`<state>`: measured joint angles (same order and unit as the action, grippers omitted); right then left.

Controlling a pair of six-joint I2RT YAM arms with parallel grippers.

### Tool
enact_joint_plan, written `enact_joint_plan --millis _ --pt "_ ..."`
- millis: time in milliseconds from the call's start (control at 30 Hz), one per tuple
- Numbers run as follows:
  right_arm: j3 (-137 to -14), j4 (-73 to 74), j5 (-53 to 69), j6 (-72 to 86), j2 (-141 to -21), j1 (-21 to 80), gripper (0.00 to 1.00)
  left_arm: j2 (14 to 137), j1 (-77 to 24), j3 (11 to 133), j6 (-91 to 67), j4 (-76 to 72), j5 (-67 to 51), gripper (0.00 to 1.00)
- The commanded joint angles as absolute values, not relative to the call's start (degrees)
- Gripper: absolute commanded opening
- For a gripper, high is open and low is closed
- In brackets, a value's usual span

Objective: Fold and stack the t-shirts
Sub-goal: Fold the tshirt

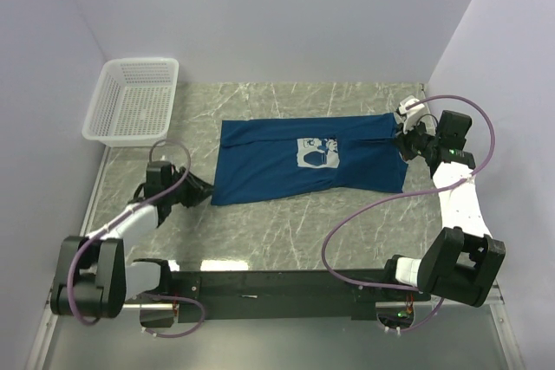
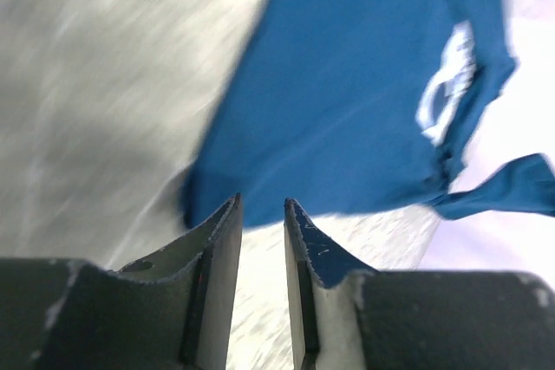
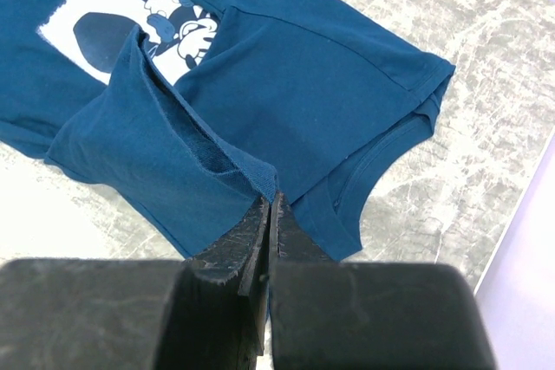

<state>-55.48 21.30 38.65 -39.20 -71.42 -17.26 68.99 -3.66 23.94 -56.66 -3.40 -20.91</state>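
The dark blue t-shirt [image 1: 269, 166] lies spread across the middle of the marble table, its pale square print [image 1: 317, 152] facing up. My right gripper [image 1: 404, 139] is at the shirt's right end, near the collar. In the right wrist view it [image 3: 270, 200] is shut on a raised fold of blue cloth [image 3: 165, 145], which stands up beside the print [image 3: 147, 15]. My left gripper [image 1: 206, 192] sits low at the shirt's near left corner. The left wrist view shows it [image 2: 262, 207] open, with bare table between the jaws and the shirt's edge [image 2: 347, 93] just past the fingertips.
A white mesh basket [image 1: 134, 97] stands at the back left corner of the table. Pale walls close in the left, back and right sides. Bare marble table [image 1: 286, 231] lies between the shirt and the arm bases.
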Motion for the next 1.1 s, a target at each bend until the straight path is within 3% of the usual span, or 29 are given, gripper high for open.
enact_joint_plan --millis 0,400,500,667,800,900,933,1033,1067 --pt "-57.13 18.98 39.64 -38.85 -70.84 -17.67 0.00 66.27 -3.60 18.73 -58.70 -1.05 -20.13 0.32" --pt "-56.95 20.21 39.64 -39.46 -70.05 -17.67 0.00 76.55 -3.96 22.14 -59.51 -3.69 -19.34 0.31" --pt "-56.87 20.30 39.46 -39.73 -69.79 -17.67 0.00 76.73 -3.96 22.15 -58.54 -3.25 -18.99 0.25" --pt "-57.04 20.48 39.73 -39.64 -69.96 -17.67 0.00 74.54 -3.96 21.62 -58.53 -3.69 -18.72 0.03" --pt "-57.22 20.74 39.73 -39.81 -69.70 -17.67 0.00 71.81 -3.96 22.23 -58.27 -2.46 -18.63 0.01" --pt "-57.04 20.92 39.64 -39.99 -69.52 -17.67 0.00 68.39 -3.96 21.89 -57.83 -1.06 -19.86 0.15" --pt "-56.95 20.83 39.64 -40.08 -69.52 -17.67 0.00 66.20 -3.96 21.62 -57.83 -0.45 -19.78 0.27" --pt "-56.69 20.65 39.90 -39.90 -69.43 -17.67 0.00 62.24 -3.96 19.61 -57.39 2.63 -18.99 0.42" --pt "-56.69 20.57 40.08 -39.90 -69.52 -17.75 0.00 61.62 -3.96 19.16 -57.31 3.25 -18.90 0.42"
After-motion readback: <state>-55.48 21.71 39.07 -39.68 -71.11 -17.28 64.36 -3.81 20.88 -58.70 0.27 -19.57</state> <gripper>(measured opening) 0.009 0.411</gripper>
